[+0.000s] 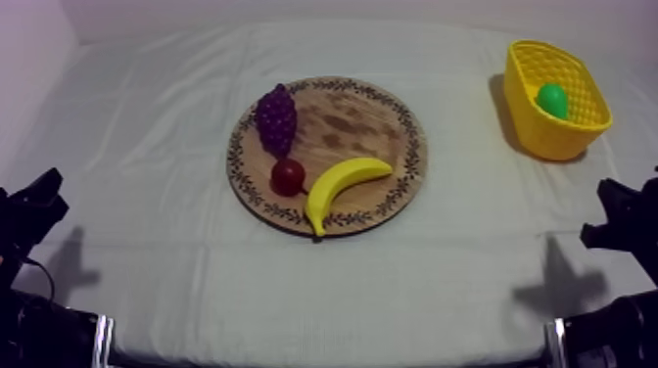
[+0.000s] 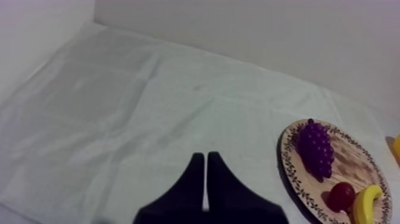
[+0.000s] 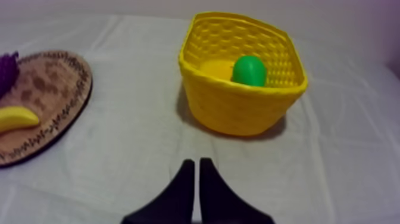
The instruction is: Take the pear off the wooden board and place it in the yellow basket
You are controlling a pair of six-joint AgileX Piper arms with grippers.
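The green pear (image 1: 552, 99) lies inside the yellow basket (image 1: 568, 134) at the far right of the table; the right wrist view shows the pear (image 3: 249, 70) resting near the basket's (image 3: 238, 107) near wall. The round wooden board (image 1: 352, 122) sits mid-table. My left gripper (image 1: 37, 201) hovers above the table at the left edge, its fingers (image 2: 205, 179) together as a narrow wedge, shut on nothing. My right gripper (image 1: 617, 210) hovers above the table at the right edge, short of the basket, its fingers (image 3: 196, 184) also shut with nothing held.
On the board lie a bunch of purple grapes (image 1: 276, 117), a small red fruit (image 1: 288, 176) and a banana (image 1: 343, 186). White cloth (image 1: 323, 284) covers the table between both arms and the board.
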